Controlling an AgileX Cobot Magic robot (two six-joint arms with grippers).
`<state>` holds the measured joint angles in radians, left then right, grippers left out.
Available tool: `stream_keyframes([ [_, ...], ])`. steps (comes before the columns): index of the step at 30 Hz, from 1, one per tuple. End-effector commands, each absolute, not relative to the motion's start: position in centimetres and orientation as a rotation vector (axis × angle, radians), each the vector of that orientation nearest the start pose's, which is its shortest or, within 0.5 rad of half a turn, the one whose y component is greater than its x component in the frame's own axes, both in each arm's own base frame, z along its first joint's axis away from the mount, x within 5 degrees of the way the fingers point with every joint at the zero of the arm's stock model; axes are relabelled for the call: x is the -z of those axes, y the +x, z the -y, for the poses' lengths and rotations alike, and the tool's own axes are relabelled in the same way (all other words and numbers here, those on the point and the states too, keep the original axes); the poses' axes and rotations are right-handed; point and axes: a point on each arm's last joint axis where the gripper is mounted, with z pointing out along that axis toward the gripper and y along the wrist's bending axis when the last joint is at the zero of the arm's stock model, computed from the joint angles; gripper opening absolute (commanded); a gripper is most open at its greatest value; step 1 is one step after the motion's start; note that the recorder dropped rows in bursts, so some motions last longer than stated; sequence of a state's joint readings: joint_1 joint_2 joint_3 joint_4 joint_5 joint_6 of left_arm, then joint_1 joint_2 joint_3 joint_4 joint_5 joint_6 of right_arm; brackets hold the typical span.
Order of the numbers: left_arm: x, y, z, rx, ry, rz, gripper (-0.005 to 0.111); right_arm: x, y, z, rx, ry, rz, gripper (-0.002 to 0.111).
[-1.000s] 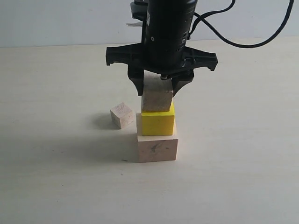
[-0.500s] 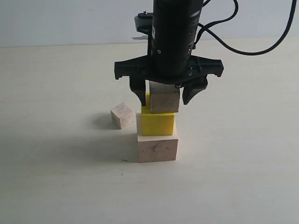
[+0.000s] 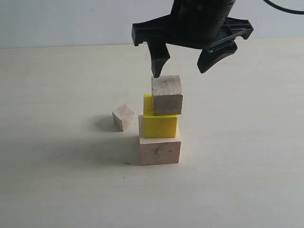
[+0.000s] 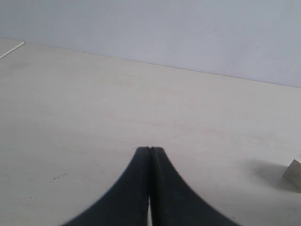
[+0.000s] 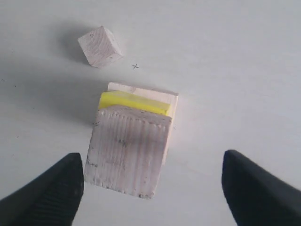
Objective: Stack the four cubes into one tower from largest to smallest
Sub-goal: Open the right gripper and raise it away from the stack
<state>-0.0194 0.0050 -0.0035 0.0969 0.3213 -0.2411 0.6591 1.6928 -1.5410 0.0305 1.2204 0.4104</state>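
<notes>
A three-cube column stands mid-table: the large pale wood cube (image 3: 160, 150) at the base, the yellow cube (image 3: 159, 125) on it, the medium wood cube (image 3: 166, 95) on top, shifted a little right and overhanging. The small wood cube (image 3: 124, 117) lies on the table just left of the column. My right gripper (image 3: 183, 70) hangs open above the column, touching nothing. From the right wrist view the medium cube (image 5: 128, 149), the yellow cube (image 5: 134, 102) and the small cube (image 5: 99, 46) show below the right gripper (image 5: 153, 181). My left gripper (image 4: 150, 151) is shut and empty over bare table.
The pale tabletop (image 3: 237, 156) spreads all round the column, with a grey wall (image 3: 71, 21) behind it. A black cable runs off the right arm at the top right. A corner of a wood cube (image 4: 294, 174) shows at the edge of the left wrist view.
My right gripper let go of the medium wood cube on the yellow cube, opened wide, and rose up and to the right. The medium cube shifted a little right; the other cubes stayed in place.
</notes>
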Motion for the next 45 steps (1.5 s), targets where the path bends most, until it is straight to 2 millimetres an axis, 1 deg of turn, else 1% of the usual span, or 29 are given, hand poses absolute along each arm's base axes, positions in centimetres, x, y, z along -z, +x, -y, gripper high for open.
stream_keyframes([
  [1,-18.5,5.4,-0.2,0.094,-0.135,-1.79,0.0,-32.5,27.6,-21.2,-0.362,-0.427,-2.867,0.076],
  [3,-18.5,5.4,-0.2,0.094,-0.135,-1.79,0.0,-32.3,27.6,-21.1,-0.348,-0.429,-2.87,0.076],
  [4,-18.5,5.4,-0.2,0.094,-0.135,-1.79,0.0,-31.9,27.6,-21.0,-0.319,-0.434,-2.881,0.076],
  [5,-18.5,5.4,-0.2,0.094,-0.135,-1.79,0.0,-31.3,27.6,-20.7,-0.298,-0.43,-2.899,0.076],
  [6,-18.5,5.4,-0.2,0.094,-0.135,-1.79,0.0,-30.2,27.4,-20.4,-0.285,-0.422,-2.934,0.076],
  [8,-18.5,5.4,-0.2,0.094,-0.135,-1.79,0.0,-29.1,27.4,-20.3,-0.32,-0.392,-2.945,0.076],
  [10,-18.5,5.4,-0.2,0.094,-0.135,-1.79,0.0,-28.6,27.5,-20.6,-0.396,-0.393,-2.923,0.076],
  [14,-18.5,5.4,-0.2,0.094,-0.135,-1.79,0.0,-28.8,27.5,-21.7,-0.565,-0.409,-2.867,0.076],
  [16,-18.5,5.4,-0.2,0.094,-0.135,-1.79,0.0,-28.9,27.5,-21.9,-0.6,-0.402,-2.854,0.076],
  [25,-18.5,5.4,-0.2,0.094,-0.135,-1.79,0.0,-28.9,27.6,-21.8,-0.59,-0.402,-2.849,0.076],
  [30,-18.5,5.4,-0.2,0.094,-0.135,-1.79,0.0,-29.0,27.6,-21.9,-0.591,-0.43,-2.836,0.076],
  [37,-18.5,5.4,-0.2,0.094,-0.135,-1.79,0.0,-27.7,28.1,-22.3,-0.592,-0.479,-2.856,0.076],
  [40,-18.5,5.4,-0.2,0.094,-0.135,-1.79,0.0,-27.6,28.2,-22.2,-0.562,-0.502,-2.847,0.076],
  [43,-18.5,5.4,-0.2,0.094,-0.135,-1.79,0.0,-28.1,28.2,-21.8,-0.506,-0.528,-2.815,0.076],
  [45,-18.5,5.4,-0.2,0.094,-0.135,-1.79,0.0,-29.0,27.9,-21.4,-0.495,-0.536,-2.786,0.076],
])
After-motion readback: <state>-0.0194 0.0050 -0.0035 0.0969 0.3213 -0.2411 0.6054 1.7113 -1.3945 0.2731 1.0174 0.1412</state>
